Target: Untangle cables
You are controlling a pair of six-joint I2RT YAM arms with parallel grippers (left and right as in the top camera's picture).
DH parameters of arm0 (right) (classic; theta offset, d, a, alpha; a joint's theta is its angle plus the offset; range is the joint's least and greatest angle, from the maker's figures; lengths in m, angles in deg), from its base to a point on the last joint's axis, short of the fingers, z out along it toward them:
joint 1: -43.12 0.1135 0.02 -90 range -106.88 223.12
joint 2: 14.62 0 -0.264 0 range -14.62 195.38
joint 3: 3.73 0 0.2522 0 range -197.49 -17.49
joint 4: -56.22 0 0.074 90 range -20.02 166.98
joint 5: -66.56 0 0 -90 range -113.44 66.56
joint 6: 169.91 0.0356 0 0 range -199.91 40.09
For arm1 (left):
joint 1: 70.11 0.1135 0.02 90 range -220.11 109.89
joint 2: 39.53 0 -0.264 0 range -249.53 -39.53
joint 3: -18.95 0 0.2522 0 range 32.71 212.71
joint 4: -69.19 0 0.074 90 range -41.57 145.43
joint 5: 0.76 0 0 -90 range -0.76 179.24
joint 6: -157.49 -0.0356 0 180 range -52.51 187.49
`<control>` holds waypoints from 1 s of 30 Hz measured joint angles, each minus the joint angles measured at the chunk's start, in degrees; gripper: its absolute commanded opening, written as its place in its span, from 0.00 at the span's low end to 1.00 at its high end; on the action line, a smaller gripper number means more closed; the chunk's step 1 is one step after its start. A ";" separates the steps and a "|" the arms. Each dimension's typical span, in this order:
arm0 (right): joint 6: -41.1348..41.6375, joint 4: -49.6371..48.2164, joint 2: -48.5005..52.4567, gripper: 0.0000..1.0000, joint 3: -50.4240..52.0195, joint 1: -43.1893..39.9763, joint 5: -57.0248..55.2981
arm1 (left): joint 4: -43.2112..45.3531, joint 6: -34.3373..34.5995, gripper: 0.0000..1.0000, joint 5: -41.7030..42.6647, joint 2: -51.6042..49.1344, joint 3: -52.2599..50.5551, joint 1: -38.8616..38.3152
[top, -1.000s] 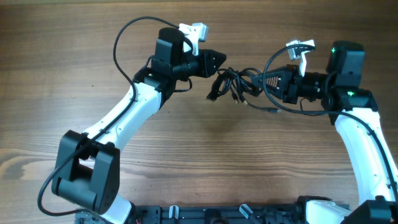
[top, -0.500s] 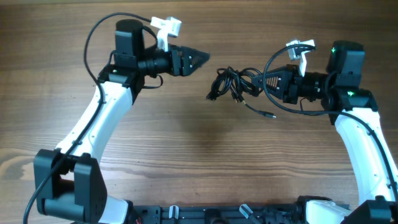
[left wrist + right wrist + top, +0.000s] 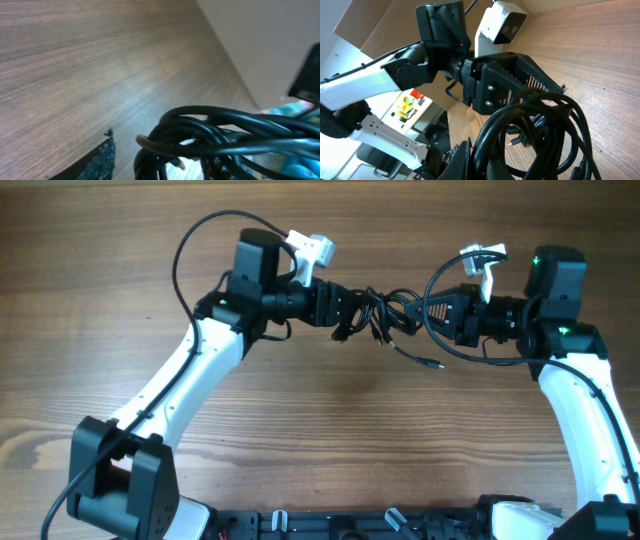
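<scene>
The cables are a small tangle of thin black cords between the two arms, with one loose plug end trailing to the lower right. My left gripper reaches into the tangle's left side. In the left wrist view one finger stands apart from the cables, with wood showing between, so the jaws look open. My right gripper is shut on the tangle's right side. In the right wrist view its finger presses on the cable loops.
The wooden table stretches in front of the tangle. The thicker fixed arm wires loop above the left arm and beside the right gripper. A rail of fixtures runs along the front edge.
My left arm swung away to the left half a second ago and has now come back right, its gripper pushed into the tangle. The right arm has not moved.
</scene>
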 measured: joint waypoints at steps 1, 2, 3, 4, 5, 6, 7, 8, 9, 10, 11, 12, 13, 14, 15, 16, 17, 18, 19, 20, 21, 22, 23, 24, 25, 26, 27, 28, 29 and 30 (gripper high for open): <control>0.00 0.00 0.00 0.04 0.00 0.00 0.00 | 0.39 -0.09 0.49 -1.33 0.00 0.00 -0.55; 0.00 0.00 0.00 0.04 0.00 0.00 0.00 | 1.16 -0.02 0.48 -2.36 0.00 0.00 -1.01; 0.00 0.00 0.00 0.04 0.00 0.00 0.00 | 2.19 0.22 0.47 -3.17 0.00 0.00 -1.51; 0.00 0.00 0.00 0.04 0.00 0.00 0.00 | 2.82 0.70 0.46 -3.82 0.00 0.00 -1.79; 0.00 0.00 0.00 0.04 0.00 0.00 0.00 | 4.04 1.33 0.46 -4.52 0.00 -0.02 -2.25; 0.00 0.00 0.00 0.04 0.00 0.00 0.00 | 4.83 2.16 0.46 -5.25 0.00 -0.02 -2.56; 0.00 0.00 0.00 0.04 0.00 0.00 0.02 | 5.55 2.64 0.46 -5.86 0.00 -0.02 -2.82; 0.00 0.00 0.00 0.04 0.00 0.00 0.11 | 6.40 3.54 0.46 -6.88 0.00 -0.02 -3.26; 0.00 0.00 0.00 0.04 0.00 0.00 0.17 | 7.50 4.81 0.46 -7.93 0.00 -0.02 -3.67; 0.00 -0.02 0.00 0.04 0.00 0.00 0.20 | 8.92 6.05 0.46 -8.85 0.00 -0.02 -3.98; 0.00 0.02 0.00 0.04 0.00 0.00 0.20 | 9.66 6.51 0.45 -9.25 0.00 -0.02 -4.11; 0.00 0.00 0.00 0.04 0.00 0.00 0.20 | 11.76 8.63 0.44 -10.23 0.00 -0.04 -4.46; 0.00 0.02 0.00 0.04 0.00 0.00 0.20 | 13.46 10.01 0.41 -10.84 0.00 -0.07 -4.61; 0.00 0.07 0.00 0.04 0.00 0.00 0.20 | 15.10 11.21 0.39 -11.54 0.00 -0.07 -4.66; 0.00 0.24 0.00 0.04 0.00 0.00 0.22 | 16.33 12.26 0.36 -11.91 0.00 -0.07 -4.63; 0.00 0.63 0.00 0.04 0.00 0.00 0.20 | 17.84 13.55 0.33 -12.48 0.00 -0.07 -4.63; 0.00 1.03 0.00 0.04 0.00 0.00 0.15 | 19.12 14.56 0.32 -13.22 0.00 -0.07 -4.63; -0.02 1.99 0.00 0.04 0.00 0.00 -0.09 | 20.06 15.67 0.30 -14.10 0.00 -0.09 -4.63; 0.07 3.23 0.00 0.04 0.00 0.00 -0.66 | 20.92 16.87 0.29 -15.56 0.00 -0.07 -4.63; 0.22 4.68 0.00 0.04 0.00 0.00 -1.90 | 21.07 17.59 0.29 -16.76 0.02 -0.07 -4.57; 0.24 5.75 0.00 0.04 0.00 0.00 -2.97 | 21.11 18.18 0.28 -17.66 0.02 -0.07 -4.55; 0.37 7.06 0.00 0.04 0.00 0.00 -4.61 | 21.11 18.64 0.29 -18.62 0.02 -0.09 -4.42; 0.42 8.20 0.00 0.04 0.00 0.00 -6.01 | 21.05 19.06 0.29 -19.61 0.22 -0.07 -4.17; 0.44 8.92 0.00 0.04 0.00 0.00 -7.28 | 20.94 19.34 0.29 -20.35 0.59 -0.09 -4.02; 0.44 9.49 0.00 0.04 0.00 0.00 -8.37 | 20.68 19.56 0.29 -20.61 1.09 -0.07 -3.87; 0.44 9.73 0.00 0.04 0.00 0.00 -9.35 | 20.26 19.74 0.29 -20.90 1.68 -0.07 -3.82; 0.44 9.75 0.00 0.04 0.00 0.00 -9.94 | 19.26 19.82 0.29 -21.16 2.71 -0.07 -3.82; 0.44 9.79 0.00 0.04 0.00 0.00 -10.47 | 17.88 19.96 0.30 -21.20 3.52 -0.02 -3.82; 0.48 9.86 0.00 0.04 0.00 0.00 -10.84 | 15.30 20.13 0.30 -21.14 4.46 0.04 -3.89; 0.66 9.86 0.00 0.04 0.00 0.00 -11.08 | 13.33 20.15 0.30 -20.79 4.81 0.11 -3.89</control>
